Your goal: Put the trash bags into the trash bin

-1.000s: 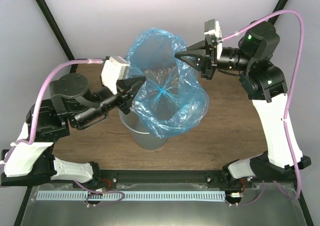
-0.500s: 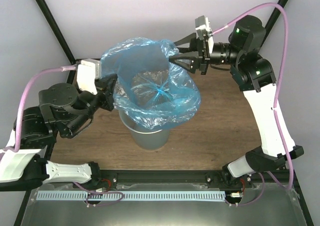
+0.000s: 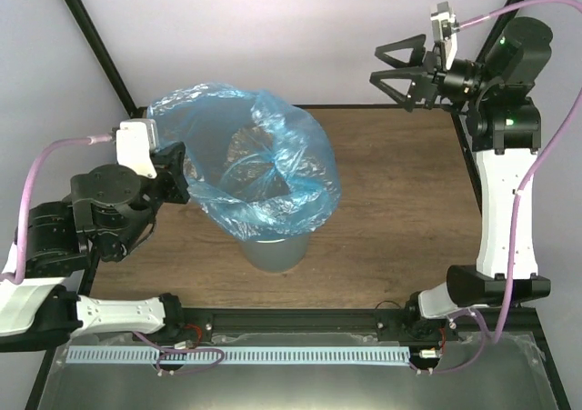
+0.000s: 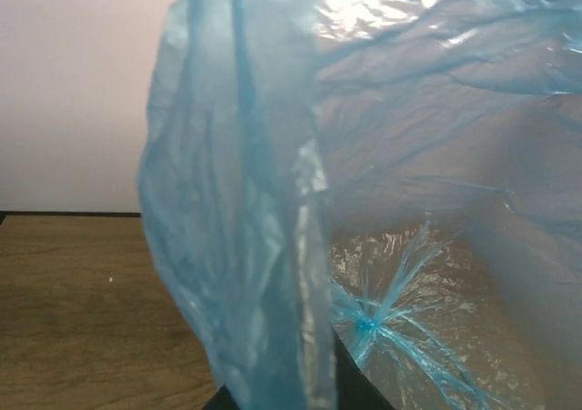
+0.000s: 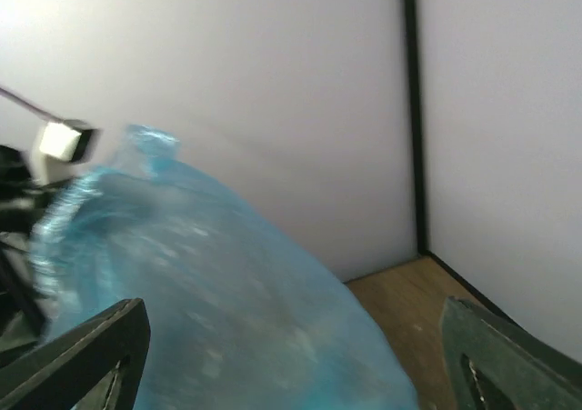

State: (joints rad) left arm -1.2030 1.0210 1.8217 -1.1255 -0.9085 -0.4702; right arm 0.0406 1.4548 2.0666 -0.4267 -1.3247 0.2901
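Bag (image 3: 264,169) billows over the bin (image 3: 273,251), its sealed bottom sagging into the mouth and its rim standing above. Left gripper (image 3: 177,178), left of the bin, pinches the bag's edge, probably to keep it spread. Right gripper (image 3: 393,65) hangs wide and empty, well right of the bin.

Brown wooden tabletop (image 3: 400,201), pale wall (image 3: 273,28) behind, black corner posts (image 3: 95,46), white slotted strip (image 3: 273,355) along the near edge
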